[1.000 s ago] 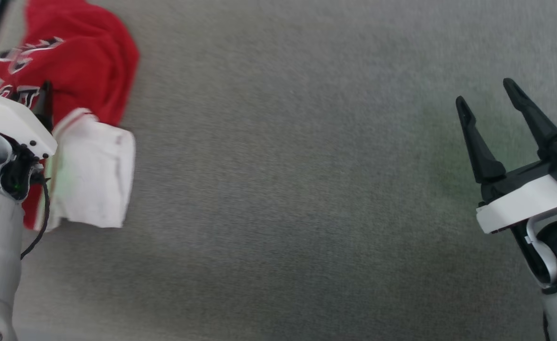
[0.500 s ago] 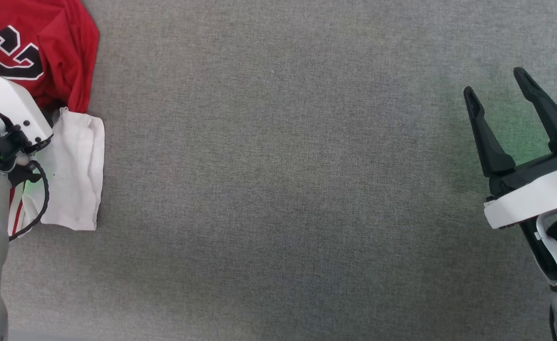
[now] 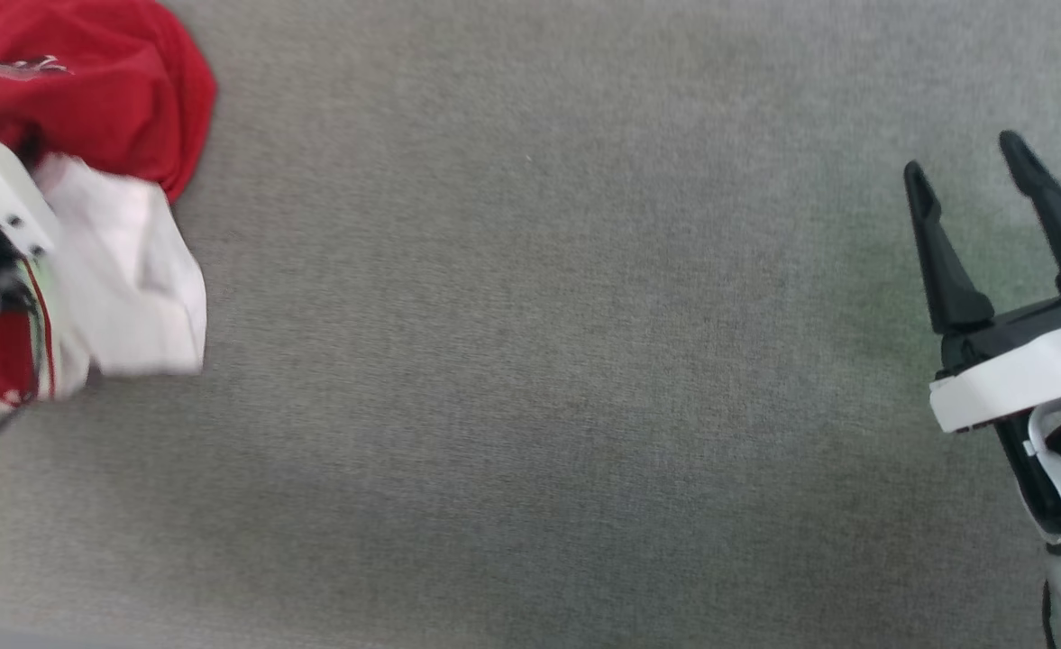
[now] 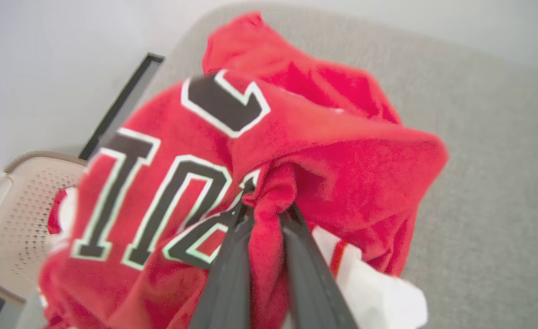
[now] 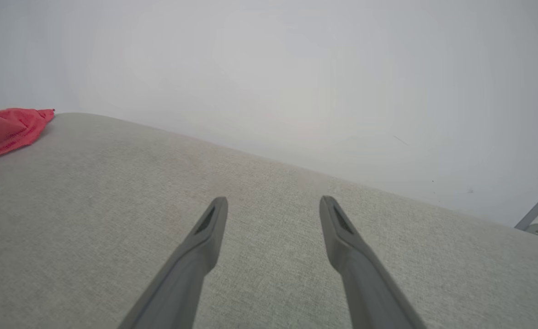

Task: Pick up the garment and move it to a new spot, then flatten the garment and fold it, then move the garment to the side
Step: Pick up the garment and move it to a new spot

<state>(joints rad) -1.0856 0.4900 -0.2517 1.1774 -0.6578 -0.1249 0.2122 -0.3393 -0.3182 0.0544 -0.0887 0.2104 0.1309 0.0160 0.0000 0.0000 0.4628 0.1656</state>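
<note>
Surface: grey cloth-covered table (image 3: 530, 361).
Left gripper (image 4: 269, 211): I see it clamped on the red jersey (image 4: 342, 155), far left.
Right gripper (image 3: 961, 155): fingers apart, holding nothing, far right.

I see the garment (image 4: 351, 183) red with black, white-edged lettering and a white sleeve, on a grey woven surface (image 3: 530, 361), a beige perforated basket (image 4: 17, 205) near the garment.
</note>
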